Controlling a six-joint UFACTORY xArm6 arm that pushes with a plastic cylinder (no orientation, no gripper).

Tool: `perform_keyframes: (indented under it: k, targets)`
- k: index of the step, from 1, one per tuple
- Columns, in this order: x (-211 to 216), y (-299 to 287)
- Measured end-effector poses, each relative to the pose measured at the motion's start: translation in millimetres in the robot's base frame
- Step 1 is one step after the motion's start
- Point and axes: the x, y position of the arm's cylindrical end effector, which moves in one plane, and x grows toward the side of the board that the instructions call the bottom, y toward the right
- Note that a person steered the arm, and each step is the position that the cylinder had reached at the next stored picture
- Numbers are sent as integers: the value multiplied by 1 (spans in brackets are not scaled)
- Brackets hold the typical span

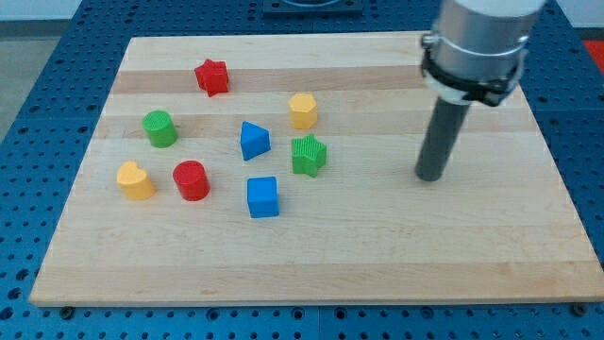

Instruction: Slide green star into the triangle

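Observation:
The green star (309,155) lies near the middle of the wooden board (396,255). The blue triangle (253,141) lies just to its left and slightly higher, with a small gap between them. My tip (430,177) rests on the board well to the right of the green star, at about the same height in the view. It touches no block.
A yellow hexagon (302,110) lies above the star. A blue cube (263,197) lies below the triangle. A red star (212,77), a green cylinder (159,128), a yellow heart (135,180) and a red cylinder (191,180) lie further left.

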Motion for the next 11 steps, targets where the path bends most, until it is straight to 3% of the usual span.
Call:
perform_keyframes:
  k: [3, 11]
  targets:
    - [4, -79]
    - [-32, -145]
